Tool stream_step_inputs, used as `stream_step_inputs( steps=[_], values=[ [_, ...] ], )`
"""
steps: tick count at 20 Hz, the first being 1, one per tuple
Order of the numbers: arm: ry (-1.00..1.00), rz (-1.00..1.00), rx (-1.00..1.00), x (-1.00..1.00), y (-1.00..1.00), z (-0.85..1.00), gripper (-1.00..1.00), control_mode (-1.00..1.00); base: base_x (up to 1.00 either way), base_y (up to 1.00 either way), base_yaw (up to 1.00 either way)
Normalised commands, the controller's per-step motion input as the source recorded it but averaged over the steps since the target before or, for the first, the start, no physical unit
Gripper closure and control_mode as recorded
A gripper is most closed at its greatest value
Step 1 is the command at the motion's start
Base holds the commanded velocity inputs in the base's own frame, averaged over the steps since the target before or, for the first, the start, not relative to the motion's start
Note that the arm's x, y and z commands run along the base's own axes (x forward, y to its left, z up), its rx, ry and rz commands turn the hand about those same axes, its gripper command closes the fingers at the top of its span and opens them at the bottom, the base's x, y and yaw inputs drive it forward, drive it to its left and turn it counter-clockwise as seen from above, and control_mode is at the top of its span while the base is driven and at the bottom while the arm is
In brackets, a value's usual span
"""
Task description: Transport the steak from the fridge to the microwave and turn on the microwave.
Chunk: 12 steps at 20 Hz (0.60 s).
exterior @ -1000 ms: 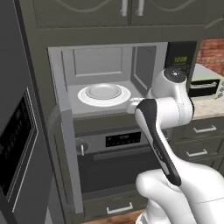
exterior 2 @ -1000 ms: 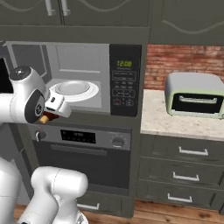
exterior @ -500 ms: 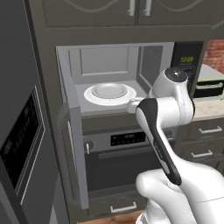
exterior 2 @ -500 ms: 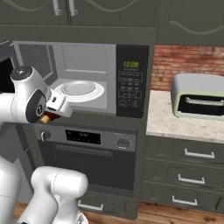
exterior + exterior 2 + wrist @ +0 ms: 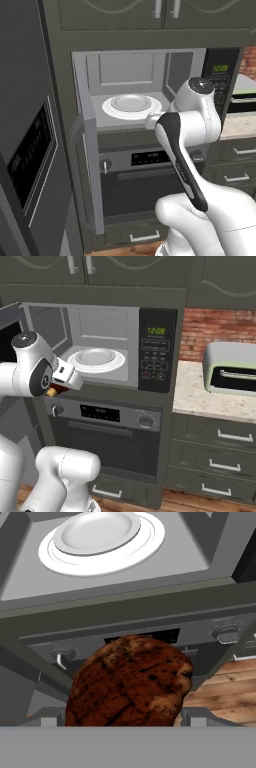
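Note:
The steak (image 5: pixel 131 682), dark reddish-brown and lumpy, sits between my gripper (image 5: pixel 124 719) fingers, which are shut on it. In the right base view the gripper (image 5: pixel 54 390) hangs just below and in front of the microwave's (image 5: pixel 157 351) open cavity, with a bit of steak (image 5: pixel 51 391) showing under the hand. The white turntable (image 5: pixel 100 537) lies ahead of and above the steak. The microwave (image 5: pixel 135 75) door (image 5: pixel 91 165) is swung open to the left, and the keypad (image 5: pixel 219 75) shows green digits. The grey fridge (image 5: pixel 25 100) stands at far left.
A knobbed oven (image 5: pixel 107 416) sits directly under the microwave. A silver toaster oven (image 5: pixel 232 368) stands on the pale counter (image 5: pixel 200 398) at right, before a brick wall. Drawers (image 5: pixel 220 436) fill the space below the counter. Upper cabinets (image 5: pixel 160 12) hang overhead.
Both base views have slid so the microwave sits further right in the picture: the base has moved. My arm keeps the same pose, still holding the steak.

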Motion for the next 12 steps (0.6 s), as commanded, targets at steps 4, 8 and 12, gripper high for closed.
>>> stream_step_inputs(
  steps=[4,8,12],
  values=[
    [0.0,0.0,0.0,0.0,0.0,0.0,1.0,1.0,0.19,0.25,0.0],
    [0.0,0.0,0.0,0.0,0.0,0.0,1.0,1.0,0.16,0.2,0.0],
    [0.0,0.0,0.0,0.0,0.0,0.0,1.0,1.0,0.04,0.05,0.0]
  ],
)
